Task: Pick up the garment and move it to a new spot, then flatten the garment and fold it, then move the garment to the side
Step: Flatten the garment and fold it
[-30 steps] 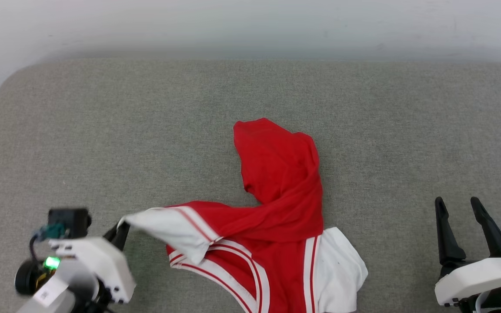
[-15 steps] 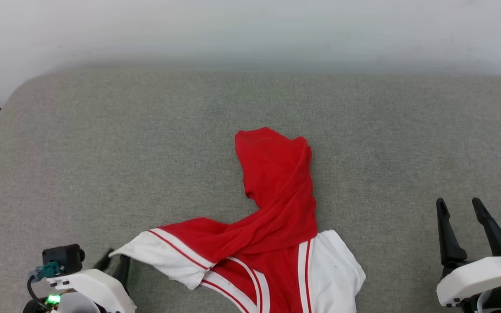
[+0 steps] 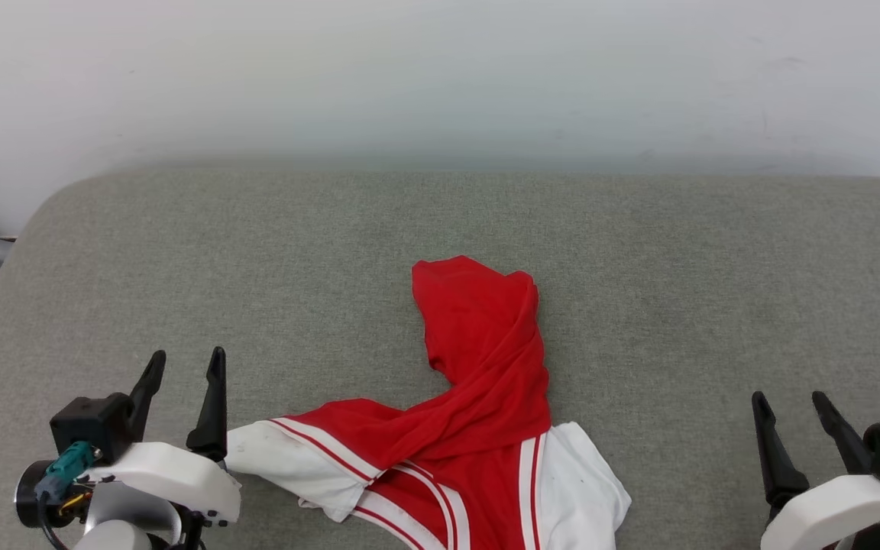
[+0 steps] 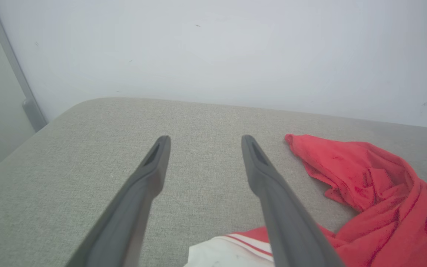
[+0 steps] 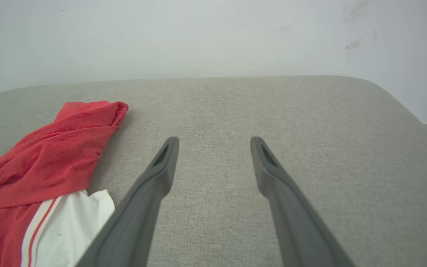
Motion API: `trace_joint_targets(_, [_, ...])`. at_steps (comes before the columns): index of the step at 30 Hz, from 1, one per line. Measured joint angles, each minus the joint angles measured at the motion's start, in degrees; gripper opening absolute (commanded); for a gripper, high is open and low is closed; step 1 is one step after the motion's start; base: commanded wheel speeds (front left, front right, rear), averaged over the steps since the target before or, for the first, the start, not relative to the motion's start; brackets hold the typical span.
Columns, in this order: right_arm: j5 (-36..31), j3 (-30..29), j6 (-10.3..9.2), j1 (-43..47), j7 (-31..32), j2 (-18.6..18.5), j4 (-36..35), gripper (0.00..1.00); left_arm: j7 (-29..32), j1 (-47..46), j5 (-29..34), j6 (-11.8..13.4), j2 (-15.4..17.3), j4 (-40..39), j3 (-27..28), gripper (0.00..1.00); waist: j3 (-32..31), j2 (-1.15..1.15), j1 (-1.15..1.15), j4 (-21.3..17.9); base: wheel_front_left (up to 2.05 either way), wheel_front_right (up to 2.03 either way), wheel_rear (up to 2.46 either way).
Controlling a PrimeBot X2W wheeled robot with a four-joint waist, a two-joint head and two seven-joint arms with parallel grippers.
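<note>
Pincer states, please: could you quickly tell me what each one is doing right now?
Left pincer: open, holding nothing; the garment lies beside it.
Right pincer: open, holding nothing.

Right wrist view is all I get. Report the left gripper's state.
Observer: The left gripper is open, with nothing between its fingers.
Operator: Say where the garment lies relative to it.
Observer: The garment has a white, red-striped corner flat on the cushion beside the base of that gripper's fingers, short of the tips.
Operator: Describe the cushion on that side.
Observer: It is bare grey fabric there and rounds off at its far left corner.
</note>
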Motion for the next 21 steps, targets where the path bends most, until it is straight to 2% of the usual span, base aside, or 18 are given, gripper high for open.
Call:
trace_joint_targets(4, [2.46,1.18,0.0,1.2,5.83,-0.01,0.62,1.0,-0.07,2.52,5.1,0.12,-2.14,-5.12,2.61,1.0,-0.7,0.0,0.0,-0.08,0.0,0.0,0.0])
trace_joint_targets(6, [3.94,2.46,0.0,1.49,10.78,-0.01,1.35,1.0,-0.07,3.67,6.91,0.23,-2.85,-7.37,3.04,1.0,-0.95,0.0,0.0,-0.01,0.0,0.0,0.0])
trace_joint_targets(13, [4.86,9.38,-0.01,1.23,25.2,-0.01,2.94,1.0,-0.08,5.55,9.83,0.44,-4.48,-11.55,2.91,1.0,-0.87,0.0,0.0,1.29,0.0,0.0,0.0])
trace_joint_targets(17, [4.72,14.11,-0.01,-1.05,29.27,-0.13,5.91,1.0,-0.14,5.6,9.99,-0.24,-5.63,-11.44,2.66,1.0,-0.46,0.0,0.0,2.51,0.0,0.0,0.0])
trace_joint_targets(21, [5.06,18.14,0.0,-4.44,30.17,-1.0,10.8,1.0,-0.14,5.62,10.03,-0.74,-6.44,-11.03,2.72,1.0,0.11,0.0,0.0,3.53,0.0,0.0,0.0])
